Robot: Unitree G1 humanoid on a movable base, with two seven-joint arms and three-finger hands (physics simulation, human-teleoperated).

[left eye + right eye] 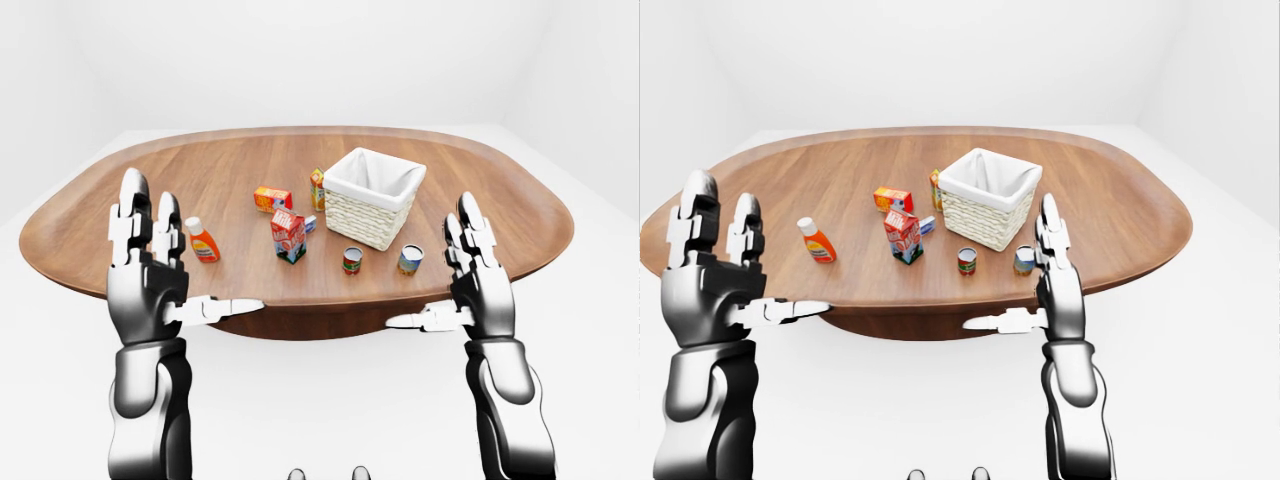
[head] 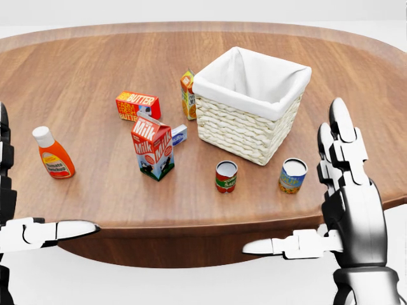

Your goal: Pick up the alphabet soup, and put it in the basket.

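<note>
- So, the biggest thing is the round brown table [image 2: 95,76] — it fills most of the head view, and everything else sits on it.
- Next is the woven basket [image 2: 245,130] with a white cloth inside. It stands a bit right of the middle of the head view, and nothing shows inside it.
- Both robot hands are held up in the air near the bottom edge of the table, holding nothing.
- In the left-eye view the left hand [image 1: 150,285] has its fingers spread and pointing up, with the thumb sticking out toward the middle.
- In the head view the right hand [image 2: 346,203] looks the same — fingers up and apart, thumb pointing to the left. It is just right of the blue and yellow can, not touching it.
- A red and white milk carton [image 2: 152,147] stands upright, left of the basket.
- An orange butter box [image 2: 138,105] lies above the milk carton in the head view.
- An orange bottle [image 2: 53,154] with a white cap stands far to the left.
- A small orange carton [image 2: 187,94] stands right beside the basket's left corner.
- The tomato sauce [image 2: 226,176], a red and green can, stands below the basket, still on the table.
- A blue and yellow can [image 2: 292,175] stands to its right.
- A little blue and white box [image 2: 179,135] peeks out behind the milk carton.
</note>
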